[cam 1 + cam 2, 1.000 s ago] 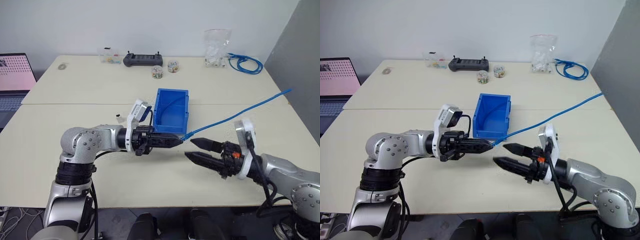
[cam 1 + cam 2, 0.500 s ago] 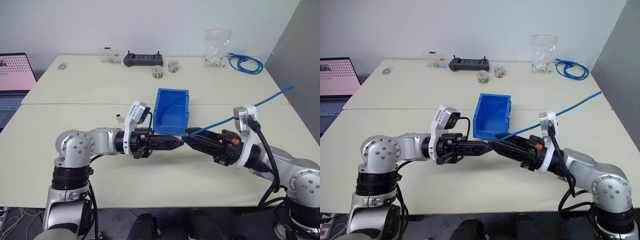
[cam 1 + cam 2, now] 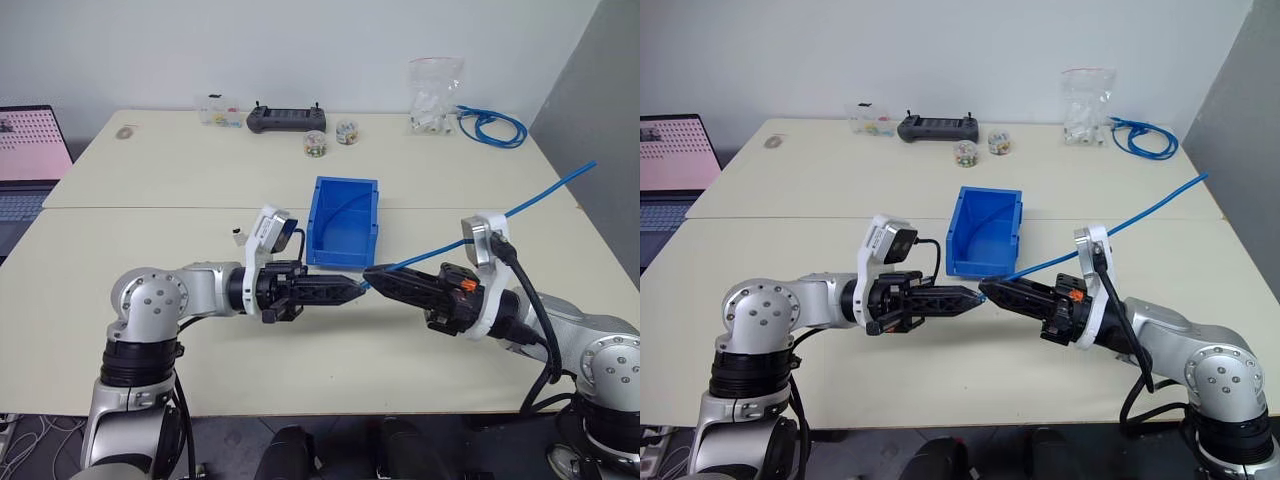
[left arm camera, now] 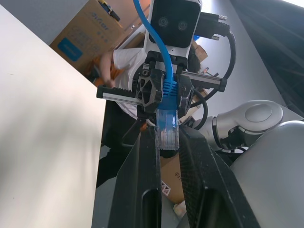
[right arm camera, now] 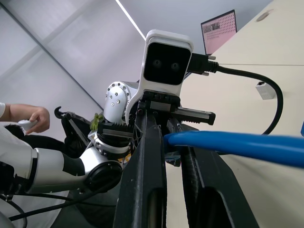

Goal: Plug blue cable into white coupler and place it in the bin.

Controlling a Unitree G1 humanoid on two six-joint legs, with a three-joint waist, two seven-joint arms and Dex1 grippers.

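- Left eye view: the left end effector [image 3: 352, 290] and the right end effector [image 3: 372, 277] meet tip to tip above the pale beige worktop [image 3: 150, 180], just in front of the bright blue rectangular plastic bin [image 3: 345, 222].
- The long, thin blue cable [image 3: 545, 194] runs from the right fingers up and away toward the right edge of the worktop. Its long axis is at an angle to the right arm and points toward the left fingertips.
- Right eye view: the same meeting point lies close to the low front lip of the bin, so both arms are about equally near to it. I judge the coming move is for the left end effector to open and let go of the plug.
- Left wrist view: the clear, ribbed plug of the cable [image 4: 167, 128] stands between the two black fingers of the left end effector, which look nearly closed. The tiny white coupler I cannot make out there.
- Right wrist view: the right end effector [image 5: 175, 156] has its smooth black fingers closed on the round, glossy cable.
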